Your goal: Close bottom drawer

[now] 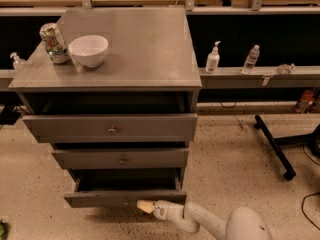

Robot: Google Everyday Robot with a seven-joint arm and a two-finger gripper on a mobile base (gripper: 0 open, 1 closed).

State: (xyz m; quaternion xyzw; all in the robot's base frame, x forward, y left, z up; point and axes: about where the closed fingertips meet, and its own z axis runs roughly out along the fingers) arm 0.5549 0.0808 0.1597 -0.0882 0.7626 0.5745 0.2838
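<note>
At the open bottom drawer point(100, 198) front — end effector point(145, 206).

arm point(202, 219): white, rounded segments | gripper point(144, 206): pale-yellow tip, at bottom drawer point(100, 199) front

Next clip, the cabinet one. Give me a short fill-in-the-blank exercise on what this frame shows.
1. The bottom drawer stands ___.
2. The end effector is low down at that drawer's ___.
3. The bowl on top of the cabinet is ___ in colour.
4. The cabinet has ___ drawers.

Missing words: open; front; white; three.
</note>
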